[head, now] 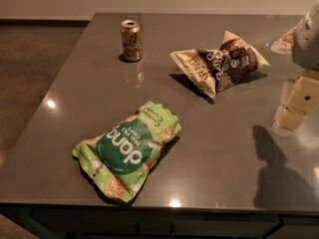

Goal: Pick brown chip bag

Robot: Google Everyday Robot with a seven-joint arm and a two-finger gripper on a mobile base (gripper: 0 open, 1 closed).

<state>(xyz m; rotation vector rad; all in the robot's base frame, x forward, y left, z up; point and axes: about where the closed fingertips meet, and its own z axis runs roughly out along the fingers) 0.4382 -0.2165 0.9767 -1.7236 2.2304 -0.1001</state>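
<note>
Three things lay in plain sight on the grey table (75, 83): a golden can (131, 40) standing upright toward the far left, a green bag (130, 151) lying flat near the front edge, and the brown chip bag (219, 62) toward the far right. The brown chip bag rested crinkled on the tabletop with its long axis running roughly left to right across the view, rising slightly to the right. One tan end pointed left toward the can; the other pointed right toward the arm, with the dark brown middle between them and the white lettering turned sideways. It touched neither the can nor the green bag and sat well apart from both. The gripper (298, 103) hung at the right edge of the view, above the tabletop, just to the right of the bag's right end and a little nearer the front. It was clear of the bag and held nothing that could be seen; it was fully open. Its dark shadow (274, 168) fell on the table in front of it.
</note>
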